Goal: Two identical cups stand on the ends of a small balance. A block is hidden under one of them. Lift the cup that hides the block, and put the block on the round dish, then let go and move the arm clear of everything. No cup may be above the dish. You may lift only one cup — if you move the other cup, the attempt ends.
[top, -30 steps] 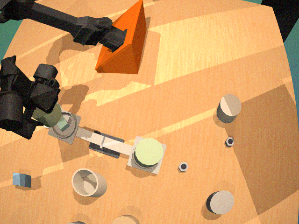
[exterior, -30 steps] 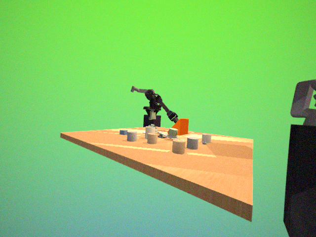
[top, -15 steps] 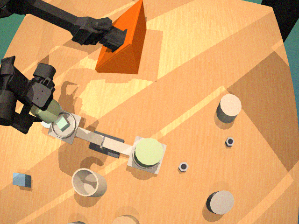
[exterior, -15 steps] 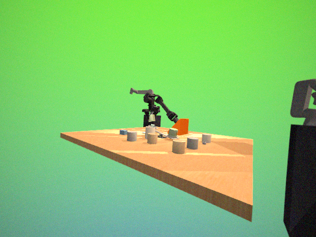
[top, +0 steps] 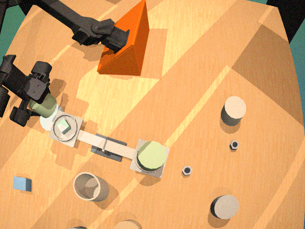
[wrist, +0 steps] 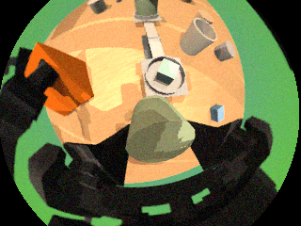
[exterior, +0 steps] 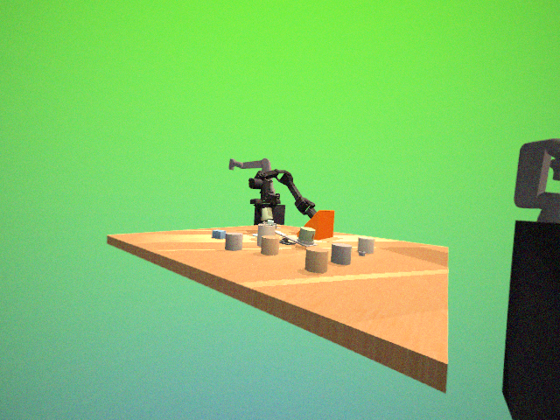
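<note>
While the gripper (top: 36,104) clamps the lifted cup (top: 44,106) just beside the balance (top: 106,147), the block (top: 63,126) sits exposed on the balance's near pan. Uncovering looks done; parking the cup, moving the block onto the dish (top: 47,119) and retreating remain.

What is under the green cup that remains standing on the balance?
Only the square pad at that end of the balance shows around the standing cup. The cup is opaque, so whatever it covers is hidden.
</note>
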Robot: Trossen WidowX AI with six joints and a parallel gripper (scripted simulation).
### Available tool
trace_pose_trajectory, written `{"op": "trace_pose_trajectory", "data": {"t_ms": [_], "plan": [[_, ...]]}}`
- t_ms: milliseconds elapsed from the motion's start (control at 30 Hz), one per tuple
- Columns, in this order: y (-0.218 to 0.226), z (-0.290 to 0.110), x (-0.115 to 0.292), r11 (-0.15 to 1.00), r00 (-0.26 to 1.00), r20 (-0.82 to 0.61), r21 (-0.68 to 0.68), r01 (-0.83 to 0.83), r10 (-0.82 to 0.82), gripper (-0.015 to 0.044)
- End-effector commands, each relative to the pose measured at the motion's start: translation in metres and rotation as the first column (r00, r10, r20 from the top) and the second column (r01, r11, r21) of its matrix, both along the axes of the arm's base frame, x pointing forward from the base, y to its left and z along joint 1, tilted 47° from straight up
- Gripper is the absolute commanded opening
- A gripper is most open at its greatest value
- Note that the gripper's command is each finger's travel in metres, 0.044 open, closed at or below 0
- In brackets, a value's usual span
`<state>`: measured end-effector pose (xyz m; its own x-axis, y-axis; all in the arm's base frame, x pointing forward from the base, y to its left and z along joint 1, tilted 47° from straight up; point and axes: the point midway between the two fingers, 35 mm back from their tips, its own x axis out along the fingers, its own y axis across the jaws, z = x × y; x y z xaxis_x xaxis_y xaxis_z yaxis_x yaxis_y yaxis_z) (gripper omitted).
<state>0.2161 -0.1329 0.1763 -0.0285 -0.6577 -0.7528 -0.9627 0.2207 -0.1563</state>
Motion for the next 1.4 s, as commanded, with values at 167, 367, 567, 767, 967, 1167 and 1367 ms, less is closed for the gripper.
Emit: {"op": "trace_pose_trajectory", "data": {"t_ms": [167,367,567,767,967,1167,1367], "plan": [[-0.023,0.008,-0.024,1.000,1.000,0.009,-0.001,-0.021,0.021,0.0000],[-0.037,0.012,-0.041,0.999,1.000,0.005,-0.015,-0.030,0.030,0.0000],[-0.050,0.016,-0.060,0.999,0.999,-0.003,-0.037,-0.039,0.039,0.0000],[-0.061,0.020,-0.079,0.997,0.999,-0.017,-0.066,-0.048,0.047,0.0000],[-0.069,0.024,-0.099,0.993,0.998,-0.038,-0.102,-0.055,0.051,0.0000],[-0.074,0.023,-0.104,0.992,0.998,-0.044,-0.111,-0.056,0.052,0.0000],[-0.090,0.009,-0.103,0.992,0.998,-0.044,-0.111,-0.056,0.051,0.0000]]}}
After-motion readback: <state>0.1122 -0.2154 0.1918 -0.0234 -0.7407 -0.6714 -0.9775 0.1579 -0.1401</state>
